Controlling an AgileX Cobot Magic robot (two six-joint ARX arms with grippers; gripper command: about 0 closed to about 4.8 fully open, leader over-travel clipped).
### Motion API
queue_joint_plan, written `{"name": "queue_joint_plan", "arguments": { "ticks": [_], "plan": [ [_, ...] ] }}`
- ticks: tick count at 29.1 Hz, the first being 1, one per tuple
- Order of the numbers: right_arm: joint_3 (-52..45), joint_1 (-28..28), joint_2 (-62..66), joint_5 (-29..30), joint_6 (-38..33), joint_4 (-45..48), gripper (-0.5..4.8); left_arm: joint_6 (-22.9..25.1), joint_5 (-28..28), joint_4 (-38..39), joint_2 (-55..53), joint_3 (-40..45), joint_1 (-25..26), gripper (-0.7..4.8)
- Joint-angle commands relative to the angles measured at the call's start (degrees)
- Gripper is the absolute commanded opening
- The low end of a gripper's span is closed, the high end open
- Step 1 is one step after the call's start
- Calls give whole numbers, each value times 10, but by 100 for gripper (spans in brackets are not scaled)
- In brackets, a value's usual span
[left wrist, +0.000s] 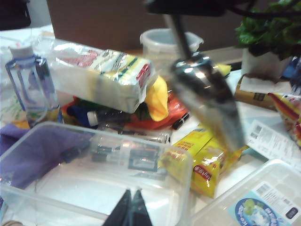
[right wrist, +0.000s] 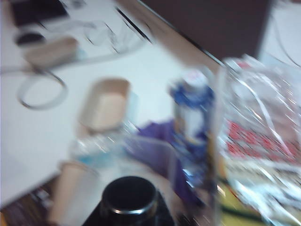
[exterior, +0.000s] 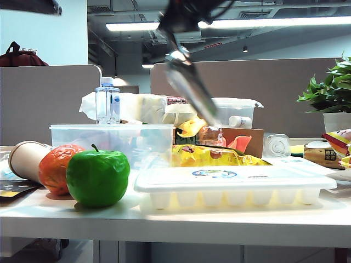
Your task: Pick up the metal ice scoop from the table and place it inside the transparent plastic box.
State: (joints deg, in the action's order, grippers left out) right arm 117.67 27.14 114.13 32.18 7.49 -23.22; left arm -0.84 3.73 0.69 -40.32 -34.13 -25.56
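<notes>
The metal ice scoop hangs blade-down in the air from the right gripper, whose fingers are clamped on its handle up near the ceiling lights; it looks lifted and on its way over. The transparent plastic box waits below, off towards the water bottle. Best to clear the near rim before lowering. The left gripper, fingers pinched together on nothing, is held high at the upper left, clear of the drop.

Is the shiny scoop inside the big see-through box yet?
Not yet. The metal ice scoop hangs tilted in the air under the right gripper, above and beside the transparent plastic box.
</notes>
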Motion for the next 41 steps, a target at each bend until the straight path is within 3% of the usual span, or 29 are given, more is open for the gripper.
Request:
{"name": "queue_joint_plan", "arguments": {
  "ticks": [1, 3, 5, 10, 13, 16, 19, 26, 27, 30, 36, 39, 41],
  "plan": [
    [5, 20, -1, 41, -79, 92, -3, 4, 2, -5, 10, -4, 1, -5],
    [6, 40, 4, 46, -105, 132, -3, 4, 2, -5, 22, -4, 1, -5],
    [12, 54, 21, 91, -136, 173, -3, 4, 2, -5, 27, -4, 1, -5],
    [75, 55, 87, 137, -183, 167, -3, 4, 2, -3, 27, -4, 1, -5],
    [150, 46, 146, 212, -215, 163, -3, 4, 2, -3, 34, -4, 1, -5],
    [224, 38, 206, 249, -264, 156, -3, 4, 2, 0, 41, -4, 1, -5],
    [299, 33, 278, 260, -304, 153, -3, 4, 2, 1, 45, -4, 1, -5],
    [306, 33, 317, 238, -301, 154, 0, 4, 2, 1, 45, -7, 1, -5],
    [306, 33, 317, 233, -297, 153, 17, 4, 2, 1, 45, -7, 1, -5],
    [306, 34, 320, 228, -286, 154, 161, 4, 2, 1, 44, -7, 1, -5],
    [306, 34, 321, 230, -284, 145, 196, 4, 2, 1, 44, -7, 1, -5],
    [306, 35, 321, 230, -284, 145, 316, 4, 2, 1, 44, -7, 1, -5],
    [306, 35, 321, 230, -284, 145, 349, 4, 2, 1, 44, -7, 1, -5]
  ]
}}
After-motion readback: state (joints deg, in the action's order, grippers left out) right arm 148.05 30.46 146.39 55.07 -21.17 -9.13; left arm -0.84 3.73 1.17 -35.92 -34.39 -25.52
